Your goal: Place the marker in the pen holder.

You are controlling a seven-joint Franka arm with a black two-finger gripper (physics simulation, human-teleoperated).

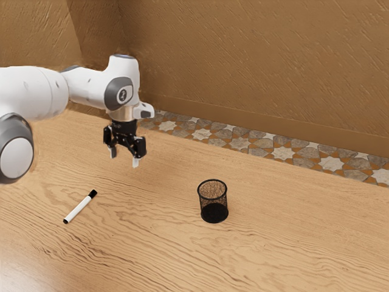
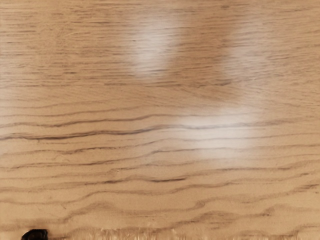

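Note:
My gripper (image 1: 124, 157) hangs above the table in the exterior view, its two light fingertips spread apart with nothing between them. A white marker (image 1: 79, 207) with black ends lies on the wood, lower in the exterior view and toward its left from the gripper. The black mesh pen holder (image 1: 214, 201) stands upright toward the exterior view's right, apart from both gripper and marker; no pen is visible inside. A small dark shape (image 2: 35, 234) touches the wrist view's lower edge; I cannot tell what it is.
The wooden table (image 1: 292, 243) carries the marker and holder. Beyond its far edge are a patterned tile floor (image 1: 240, 143) and a brown wall (image 1: 261, 67). Bare wood grain (image 2: 160, 150) with pale reflections lies under my hand.

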